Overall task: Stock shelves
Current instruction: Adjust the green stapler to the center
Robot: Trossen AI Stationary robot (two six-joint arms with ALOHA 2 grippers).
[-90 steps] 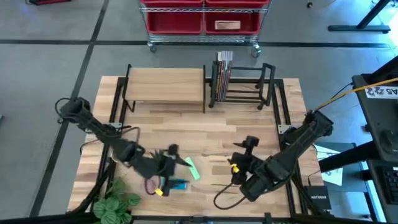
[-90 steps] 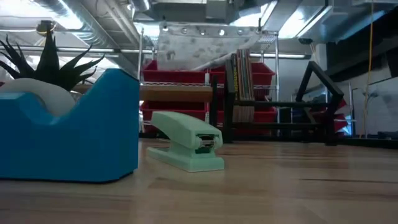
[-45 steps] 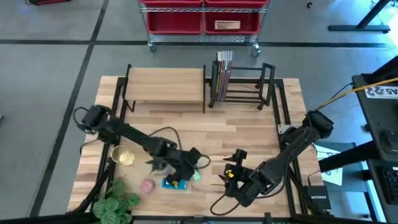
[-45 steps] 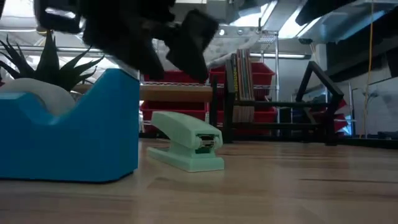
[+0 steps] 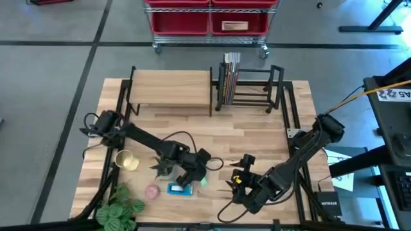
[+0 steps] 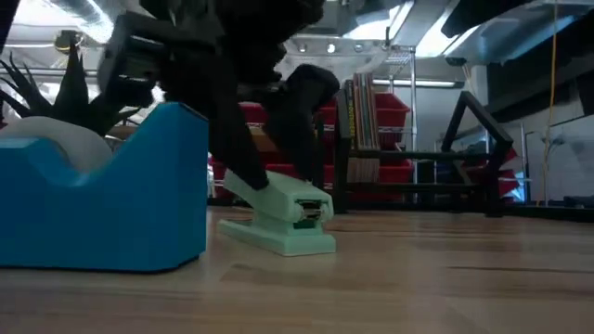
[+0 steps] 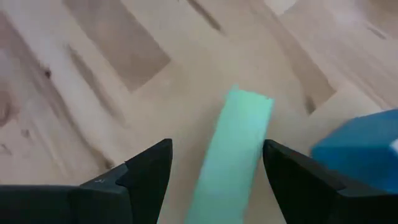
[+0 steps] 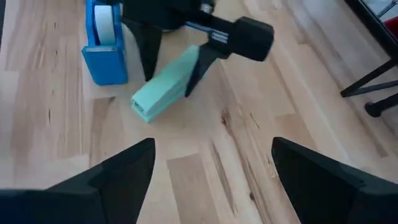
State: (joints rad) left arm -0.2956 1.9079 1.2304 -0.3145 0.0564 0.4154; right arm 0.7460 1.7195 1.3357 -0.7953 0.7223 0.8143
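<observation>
At the near edge of the wooden table [image 5: 257, 138], the left gripper [image 8: 169, 65] is down over a mint-green plastic stapler [image 6: 278, 221], its 2 dark fingers [image 7: 146, 180] spread wide, 1 on each side of the stapler's rear end (whether they touch its sides I cannot tell). The stapler lies flat on the wood, just beside a blue tape dispenser [image 8: 106, 46] holding a white roll. To the left of these sit a small green potted plant [image 5: 164, 168], a gold-coloured round object [image 5: 126, 160] and a pink round object [image 5: 152, 190], with a larger leafy green plant [image 5: 120, 210] at the table's front-left corner.

The right gripper [image 5: 232, 182] hangs nearby on the right, its fingers [image 8: 112, 177] apart and holding nothing.

At the far side stand the 2 shelves: the light wood-topped shelf with black metal legs [image 5: 170, 90] on the left, and next to it the black open-frame metal book rack [image 5: 257, 86], with several books upright at its left end.
</observation>
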